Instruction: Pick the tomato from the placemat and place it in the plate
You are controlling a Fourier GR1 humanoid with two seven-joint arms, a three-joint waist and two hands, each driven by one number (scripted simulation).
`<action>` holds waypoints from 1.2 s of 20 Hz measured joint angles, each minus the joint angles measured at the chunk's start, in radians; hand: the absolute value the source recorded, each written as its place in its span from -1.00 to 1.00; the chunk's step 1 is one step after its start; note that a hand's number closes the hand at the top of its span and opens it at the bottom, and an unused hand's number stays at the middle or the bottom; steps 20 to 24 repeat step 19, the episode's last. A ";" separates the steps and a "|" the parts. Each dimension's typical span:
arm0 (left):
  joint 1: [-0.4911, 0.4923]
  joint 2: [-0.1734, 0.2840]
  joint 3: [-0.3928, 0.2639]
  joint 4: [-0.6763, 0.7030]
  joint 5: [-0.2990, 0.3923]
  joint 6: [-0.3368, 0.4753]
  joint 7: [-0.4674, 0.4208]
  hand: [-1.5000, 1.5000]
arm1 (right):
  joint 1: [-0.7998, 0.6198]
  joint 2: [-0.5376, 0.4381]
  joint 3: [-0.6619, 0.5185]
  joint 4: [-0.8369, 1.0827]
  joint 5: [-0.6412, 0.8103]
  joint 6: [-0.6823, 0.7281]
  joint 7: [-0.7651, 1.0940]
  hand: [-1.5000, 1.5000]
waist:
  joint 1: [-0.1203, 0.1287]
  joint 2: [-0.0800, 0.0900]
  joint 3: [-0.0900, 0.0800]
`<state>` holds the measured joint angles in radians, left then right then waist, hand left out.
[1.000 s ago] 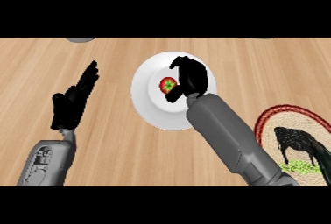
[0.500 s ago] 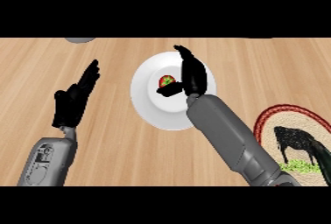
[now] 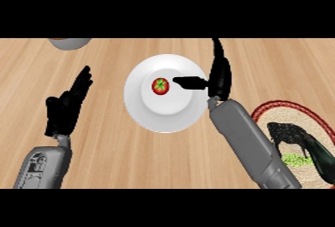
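**A:** Where does the tomato [image 3: 160, 86] sit?

**B:** On the white plate [image 3: 163, 119], a little up and left of the plate's middle, toward eleven o'clock. It stands free; nothing is wrapped around it.

**A:** And the right hand [image 3: 219, 77]?

**B:** At the plate's three o'clock edge, fingers straight and pointing toward twelve, thumb stretched out toward nine with its tip just beside the tomato. It is spread wide and has hold of nothing.

**A:** So the step in hand is the retreat?

**B:** I judge so: the placing looks done, and what remains is getting the hand clear. To do it well, the thumb should go up or back toward three o'clock first, never sweeping toward nine, since a round tomato would likely roll at a nudge.

**A:** What room is there?

**B:** Bare wooden counter [image 3: 111, 155] toward twelve and between plate and forearm. At four to five o'clock lies the red-rimmed placemat [image 3: 262, 111] with a dark object [image 3: 301, 137] and something green on it, so a low pull-back that way risks brushing them. The plate's rim lies under the hand, so rising before travelling seems wise.

**A:** The left hand [image 3: 65, 104]?

**B:** Resting at nine o'clock, well apart from the plate, fingers straight and up, holding nothing. A grey bowl [image 3: 68, 42] peeks in at eleven o'clock.
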<state>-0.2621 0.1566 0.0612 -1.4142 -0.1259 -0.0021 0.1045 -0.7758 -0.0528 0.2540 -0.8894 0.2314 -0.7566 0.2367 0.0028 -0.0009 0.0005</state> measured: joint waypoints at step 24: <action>0.006 0.000 0.017 -0.004 -0.003 -0.009 -0.006 0.00 | 0.509 -0.278 -0.219 -0.459 -0.184 0.338 -0.175 -1.00 | -0.006 0.000 0.000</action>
